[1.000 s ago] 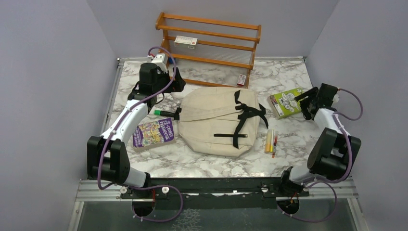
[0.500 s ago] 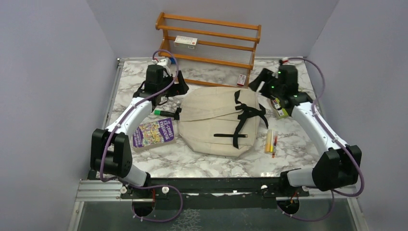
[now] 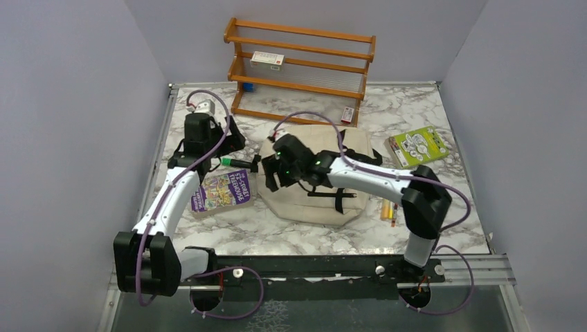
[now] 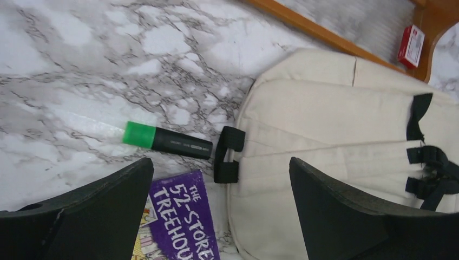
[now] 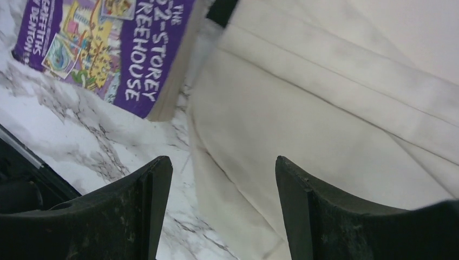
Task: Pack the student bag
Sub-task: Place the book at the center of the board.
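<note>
The student bag (image 3: 304, 204) is a beige backpack lying flat mid-table with its black straps (image 3: 356, 162) on top. Its black top loop (image 4: 230, 154) points left toward a green-capped highlighter (image 4: 168, 140). My left gripper (image 3: 234, 142) hangs open above the highlighter and loop, and in the left wrist view the left gripper (image 4: 219, 162) holds nothing. My right gripper (image 3: 268, 178) reaches across the bag to its left edge. In the right wrist view the right gripper (image 5: 222, 160) is open and empty, straddling the rim of the student bag (image 5: 335, 108).
A purple book (image 3: 220, 191) lies left of the bag, close to both grippers. A green box (image 3: 417, 146) and yellow pens (image 3: 389, 203) lie on the right. A wooden rack (image 3: 301, 69) stands at the back, with a small red box (image 3: 347, 114) at its foot.
My right arm swung from the far right across the bag to its left edge. My left arm drew back and to the left. Both grippers stayed open.
</note>
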Controlling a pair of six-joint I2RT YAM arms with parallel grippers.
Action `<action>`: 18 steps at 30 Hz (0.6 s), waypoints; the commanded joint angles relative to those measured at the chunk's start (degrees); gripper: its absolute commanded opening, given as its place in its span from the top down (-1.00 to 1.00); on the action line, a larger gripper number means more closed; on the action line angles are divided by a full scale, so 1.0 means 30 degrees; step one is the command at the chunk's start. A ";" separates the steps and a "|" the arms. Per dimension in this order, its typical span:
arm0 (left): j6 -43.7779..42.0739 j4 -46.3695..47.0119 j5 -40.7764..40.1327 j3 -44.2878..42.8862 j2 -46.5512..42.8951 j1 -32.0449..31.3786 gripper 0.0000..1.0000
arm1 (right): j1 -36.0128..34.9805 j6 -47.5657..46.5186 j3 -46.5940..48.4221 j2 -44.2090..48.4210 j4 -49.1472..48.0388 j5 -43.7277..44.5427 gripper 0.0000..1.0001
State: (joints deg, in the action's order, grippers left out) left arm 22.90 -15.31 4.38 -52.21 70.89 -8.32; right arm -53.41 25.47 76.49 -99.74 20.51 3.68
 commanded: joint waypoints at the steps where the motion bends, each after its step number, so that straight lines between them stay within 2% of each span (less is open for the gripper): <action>1: 0.0621 0.1007 0.0801 0.0589 -0.0751 0.2392 -0.91 | -0.2438 -0.2486 0.2560 -0.2778 0.0569 0.2441 -0.51; 4: 0.1067 0.1529 0.2469 0.0979 -0.0661 0.4310 -0.90 | -0.3387 -0.3423 0.3471 -0.4349 0.0223 0.3599 -0.53; 6: 0.1174 0.1660 0.2974 0.1115 -0.0617 0.4863 -0.90 | -0.3680 -0.3837 0.3803 -0.5254 -0.0141 0.4135 -0.54; 18: 0.1091 0.2537 0.4229 0.1500 -0.1228 0.5028 -0.88 | -0.3982 -0.5686 0.6516 -0.8628 0.0950 0.7530 -0.52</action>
State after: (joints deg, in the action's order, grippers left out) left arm 25.76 -10.44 13.54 -48.42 68.79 6.63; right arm -64.86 11.79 92.60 -123.13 21.52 20.97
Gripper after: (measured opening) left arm 0.943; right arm 0.765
